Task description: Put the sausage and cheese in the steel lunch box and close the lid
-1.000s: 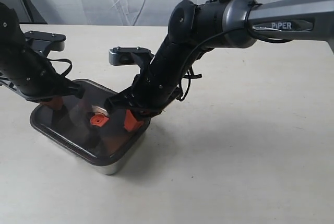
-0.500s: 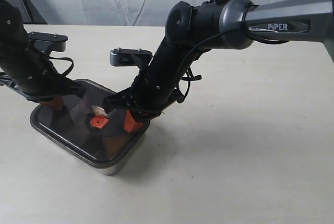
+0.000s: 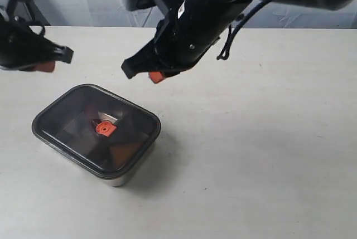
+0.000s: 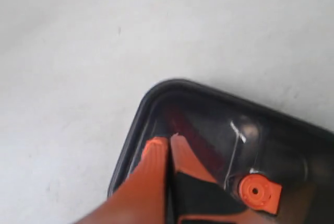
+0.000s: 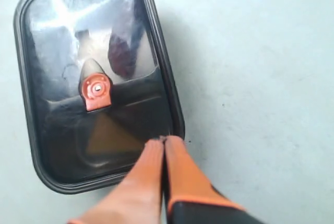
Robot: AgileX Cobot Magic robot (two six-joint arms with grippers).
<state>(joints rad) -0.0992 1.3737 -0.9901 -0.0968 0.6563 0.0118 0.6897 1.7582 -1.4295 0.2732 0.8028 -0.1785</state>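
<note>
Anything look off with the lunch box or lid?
Nothing stands out. The lid sits flat on the steel lunch box, sausage and cheese visible through it in separate compartments. Left claw and right claw are shut, clear of the box.

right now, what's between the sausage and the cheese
The divider, seen through the lid in the right wrist view: sausage in one compartment, cheese in the other.

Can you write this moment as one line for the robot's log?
lid: on steel lunch box | sausage, cheese: inside | left tool: shut, empty | right tool: shut, empty
</note>
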